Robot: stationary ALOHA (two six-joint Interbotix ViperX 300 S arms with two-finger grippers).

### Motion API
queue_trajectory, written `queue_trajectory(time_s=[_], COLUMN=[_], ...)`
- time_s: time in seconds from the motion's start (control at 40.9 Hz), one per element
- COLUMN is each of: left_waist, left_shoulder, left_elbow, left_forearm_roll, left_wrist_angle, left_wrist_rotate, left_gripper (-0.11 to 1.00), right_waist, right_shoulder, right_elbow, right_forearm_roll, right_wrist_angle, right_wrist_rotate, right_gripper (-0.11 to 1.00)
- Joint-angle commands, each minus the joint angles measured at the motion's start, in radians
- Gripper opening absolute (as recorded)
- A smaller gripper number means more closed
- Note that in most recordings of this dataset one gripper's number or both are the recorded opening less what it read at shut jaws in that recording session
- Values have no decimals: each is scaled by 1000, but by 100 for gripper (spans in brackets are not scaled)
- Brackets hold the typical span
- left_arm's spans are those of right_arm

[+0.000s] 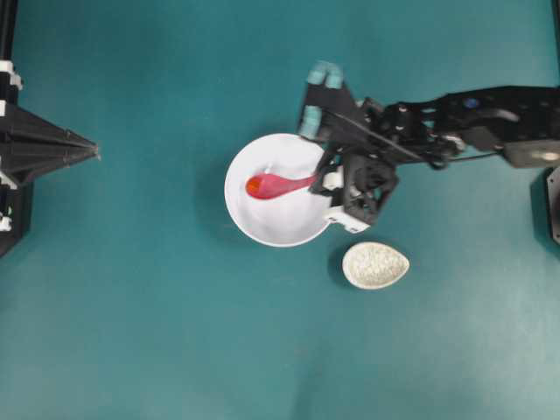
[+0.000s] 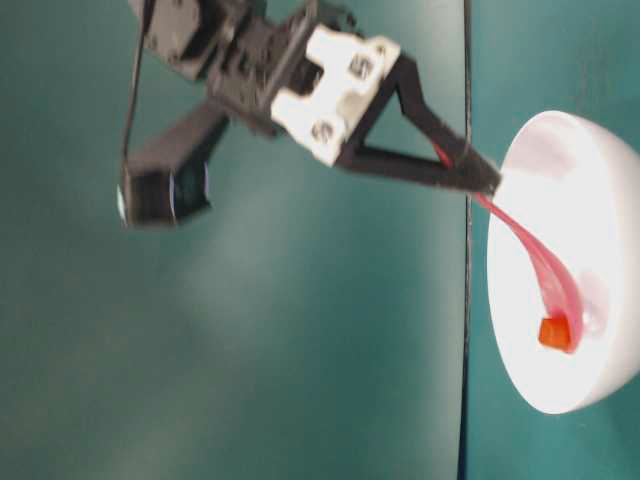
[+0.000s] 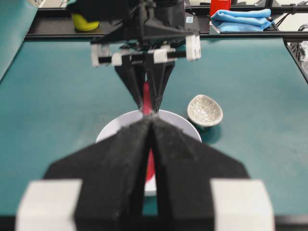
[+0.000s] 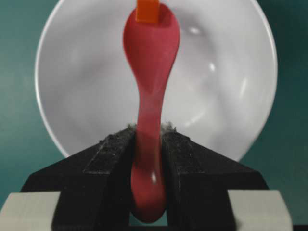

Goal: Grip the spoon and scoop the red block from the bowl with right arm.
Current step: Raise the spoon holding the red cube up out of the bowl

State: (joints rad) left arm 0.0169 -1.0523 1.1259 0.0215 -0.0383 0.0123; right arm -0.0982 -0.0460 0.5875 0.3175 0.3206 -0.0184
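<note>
The left gripper (image 1: 94, 156) is waiting far off at nine o'clock, pinched together on nothing. In the middle, the red block (image 1: 253, 185) is sitting at the spoon (image 1: 278, 185) tip inside the bowl (image 1: 289, 232). The right gripper (image 1: 320, 182) is squeezing the handle at three o'clock. I think scooping is happening; next, slide under and lift slowly.

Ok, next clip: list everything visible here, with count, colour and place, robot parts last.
bowl: one, white, table centre.
spoon: one, pink-magenta, scoop inside the bowl, handle clamped in the right claw.
red block: one, red-orange, at the scoop's tip inside the bowl.
spoon rest: one, speckled beige, beside the bowl and apart from it.
cloth: one, blue, on the far rail.
right claw: one, black, shut on the spoon handle.
left claw: one, black, closed and empty, at the table's edge.
</note>
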Motion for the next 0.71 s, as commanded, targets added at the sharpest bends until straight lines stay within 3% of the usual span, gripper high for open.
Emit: queue_trajectory(time_s=[0.0, 0.22, 0.685], left_waist=[-2, 0, -2], left_shoulder=[9, 8, -2], left_elbow=[-23, -25, -28], left_forearm_roll=[2, 2, 2], left_wrist_angle=[6, 46, 80], left_wrist_rotate=[0, 0, -18], left_gripper=[0, 0, 0], right_waist=[15, 25, 25], right_shoulder=[-80, -202, -373], right_elbow=[54, 167, 77], right_forearm_roll=[-6, -3, -6], right_wrist_angle=[-92, -213, -40], right_wrist_rotate=[-3, 12, 5], right_gripper=[22, 22, 22])
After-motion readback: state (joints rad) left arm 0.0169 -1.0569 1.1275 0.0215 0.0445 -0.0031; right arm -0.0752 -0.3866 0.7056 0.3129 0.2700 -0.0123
